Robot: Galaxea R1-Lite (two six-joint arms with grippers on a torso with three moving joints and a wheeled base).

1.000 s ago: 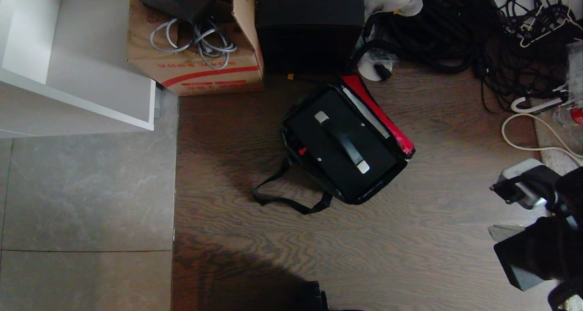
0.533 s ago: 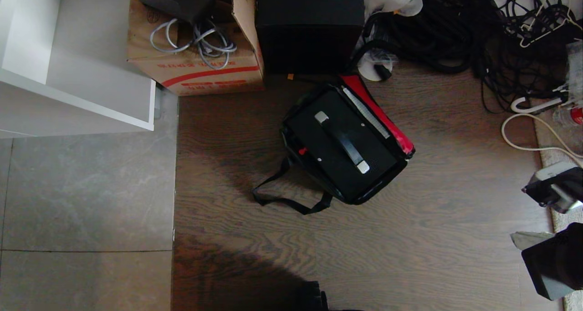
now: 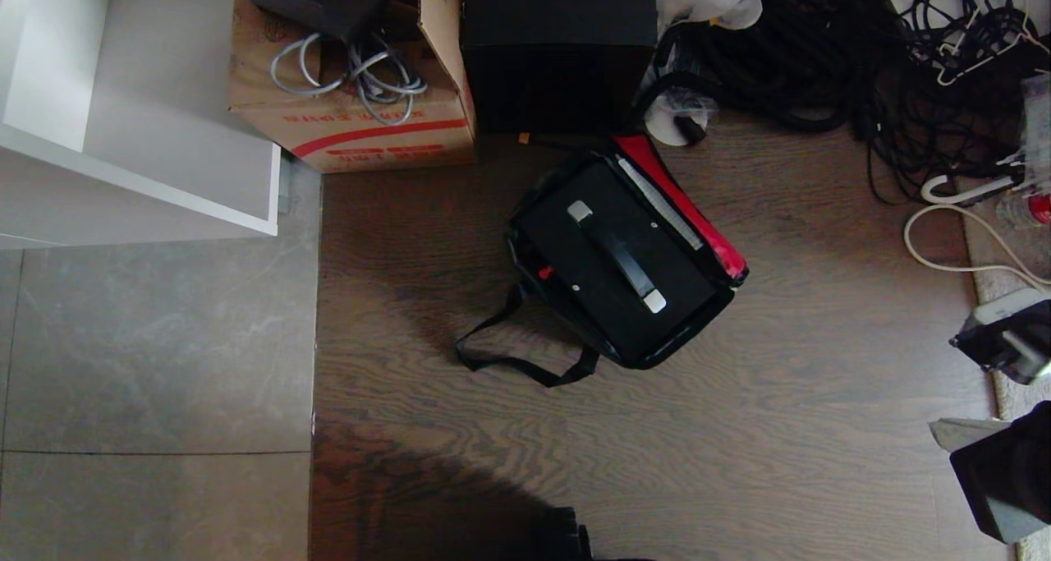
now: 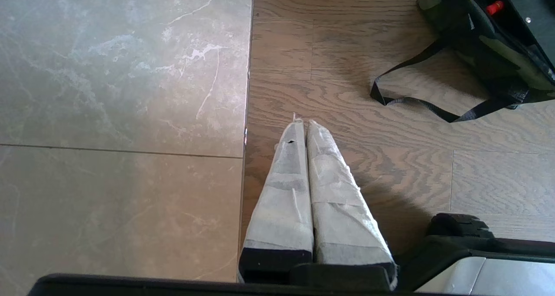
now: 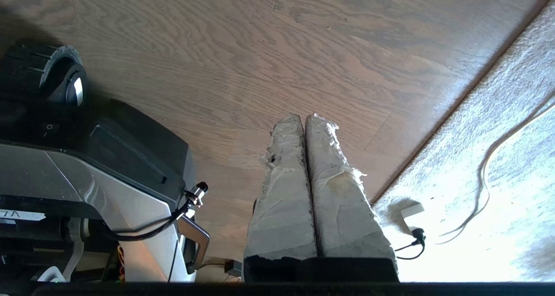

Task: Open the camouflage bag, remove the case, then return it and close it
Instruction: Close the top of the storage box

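Note:
The camouflage bag [image 3: 657,357] lies open on the wooden floor in the middle of the head view, its red lining flap [image 3: 694,212] folded out to the right. The black case [image 3: 566,253] sits inside it, handle up. The bag's black strap [image 3: 517,365] trails toward me. The left wrist view catches the bag's camouflage side [image 4: 490,49] and a corner of the case [image 4: 535,5]. My left gripper [image 4: 302,122] is shut and empty, high over the floor, well short of the strap. My right gripper [image 5: 305,116] is shut and empty over bare floor beside a rug. My right arm [image 3: 1006,343] shows at the head view's right edge.
A brown cardboard box [image 3: 361,126] with cables and a tall black box [image 3: 558,52] stand right behind the bag. Tangled black cables [image 3: 821,52] and a white cord [image 3: 944,253] fill the back right. White furniture [image 3: 139,134] stands at the left. A pale rug [image 5: 498,157] borders the wood.
My right arm has drawn back to the right, toward the edge of the head view and away from the bag. The bag and the case have not moved.

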